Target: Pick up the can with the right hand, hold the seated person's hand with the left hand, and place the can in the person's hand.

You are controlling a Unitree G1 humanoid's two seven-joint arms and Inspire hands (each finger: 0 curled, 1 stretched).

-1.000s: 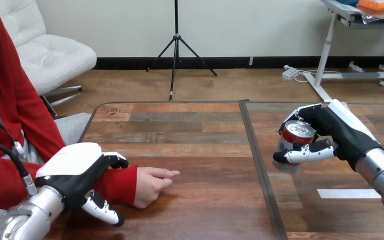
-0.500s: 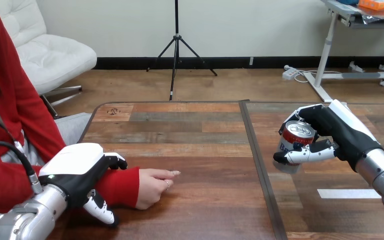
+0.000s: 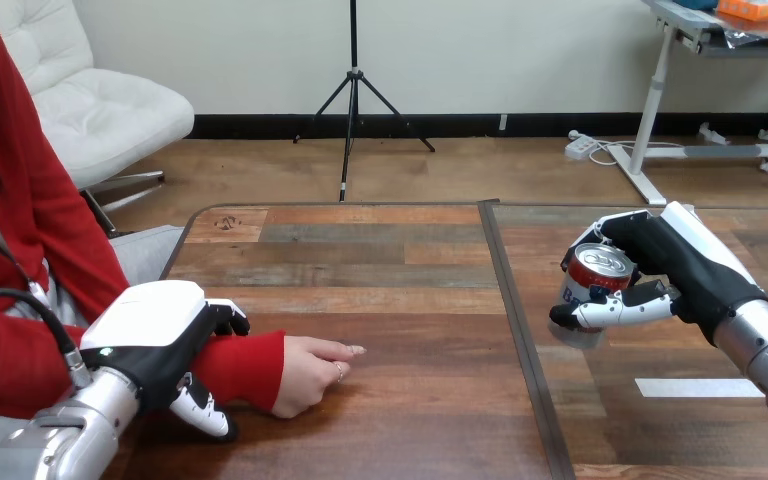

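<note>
A red and silver can (image 3: 592, 290) stands upright at the right of the table, and my right hand (image 3: 672, 268) is shut on it, fingers behind it and thumb across its front. The person's hand (image 3: 307, 373) rests loosely curled on the wood at the left, in a red sleeve (image 3: 242, 366). My left hand (image 3: 156, 340) lies over that sleeve at the wrist, with fingers curled down over the far side and thumb at the near side.
A dark seam (image 3: 516, 330) runs front to back down the wooden table (image 3: 390, 300) between the can and the person's hand. A white strip of tape (image 3: 696, 388) lies on the table near my right forearm.
My left hand has slid slightly right and settled lower on the person's sleeve. The person's hand edged a little right. The right hand and the can have barely moved.
</note>
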